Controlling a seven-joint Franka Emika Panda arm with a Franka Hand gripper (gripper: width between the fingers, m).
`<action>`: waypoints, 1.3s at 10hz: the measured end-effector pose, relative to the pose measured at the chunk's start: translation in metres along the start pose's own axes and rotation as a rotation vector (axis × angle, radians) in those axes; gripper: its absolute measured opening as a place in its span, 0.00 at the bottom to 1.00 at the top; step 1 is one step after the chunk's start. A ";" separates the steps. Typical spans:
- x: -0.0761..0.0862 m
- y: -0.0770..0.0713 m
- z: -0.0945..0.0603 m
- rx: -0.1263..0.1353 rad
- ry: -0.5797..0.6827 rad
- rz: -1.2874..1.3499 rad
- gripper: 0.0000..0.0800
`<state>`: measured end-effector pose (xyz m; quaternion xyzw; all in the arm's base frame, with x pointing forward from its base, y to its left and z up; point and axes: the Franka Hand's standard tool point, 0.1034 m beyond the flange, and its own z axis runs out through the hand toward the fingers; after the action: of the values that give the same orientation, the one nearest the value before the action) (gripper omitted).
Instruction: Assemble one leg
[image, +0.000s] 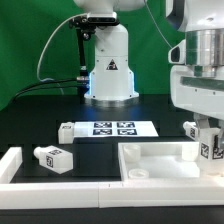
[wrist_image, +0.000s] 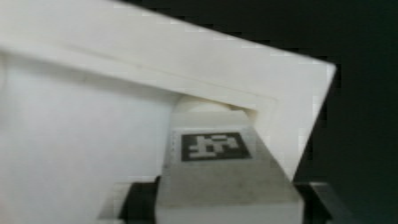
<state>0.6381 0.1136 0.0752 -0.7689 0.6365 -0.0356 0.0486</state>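
My gripper stands at the exterior view's right, shut on a white leg with a square tag, held upright over the near right corner of the wide white square panel. In the wrist view the leg sits between my dark fingers, my gripper shut on it, above the panel's corner. Whether the leg touches the panel is hidden. Three more legs lie on the black table: one beside the marker board, one at front left, one behind my gripper.
The marker board lies in the middle of the table. A white rail runs along the front and left edge. The robot base stands at the back with cables beside it.
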 end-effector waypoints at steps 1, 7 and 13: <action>-0.001 0.000 0.000 0.017 -0.007 0.120 0.36; 0.001 -0.001 0.004 0.018 0.011 -0.304 0.72; -0.003 -0.002 0.004 -0.026 0.022 -0.949 0.81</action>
<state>0.6402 0.1175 0.0718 -0.9748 0.2159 -0.0543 0.0105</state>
